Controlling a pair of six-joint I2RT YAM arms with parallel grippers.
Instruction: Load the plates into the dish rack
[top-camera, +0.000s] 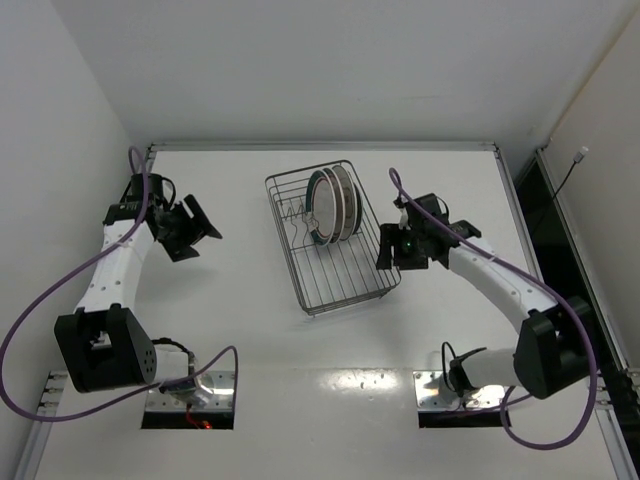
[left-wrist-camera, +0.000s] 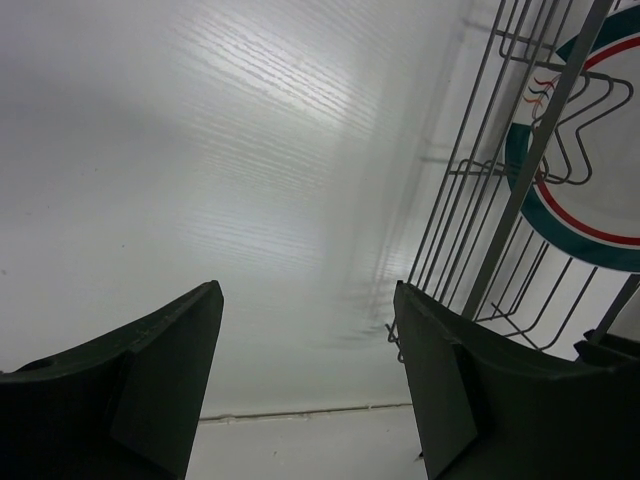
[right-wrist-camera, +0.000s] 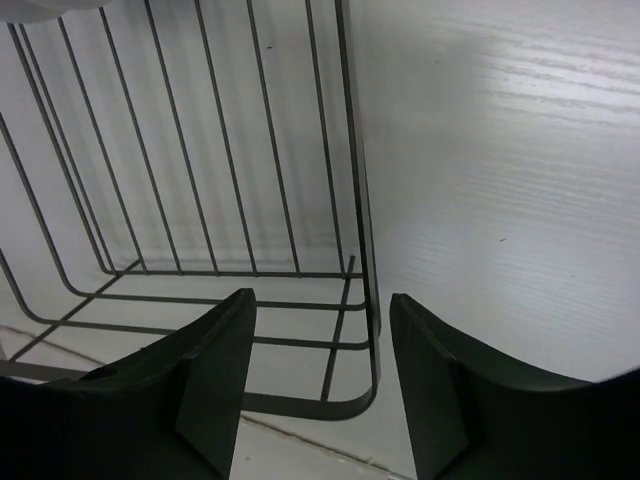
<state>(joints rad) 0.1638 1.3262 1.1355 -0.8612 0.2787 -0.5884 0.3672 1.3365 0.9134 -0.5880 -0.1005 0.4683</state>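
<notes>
Plates (top-camera: 334, 205) upright in dish rack (top-camera: 338, 278), left pincer (top-camera: 194, 237), right pincer (top-camera: 388, 249) both spread

The table (top-camera: 250, 330) is seen from above and behind. The dish rack (top-camera: 340, 275) is shared by all views: caught from nine o'clock by the left wrist camera, closer from three o'clock by the right.
</notes>
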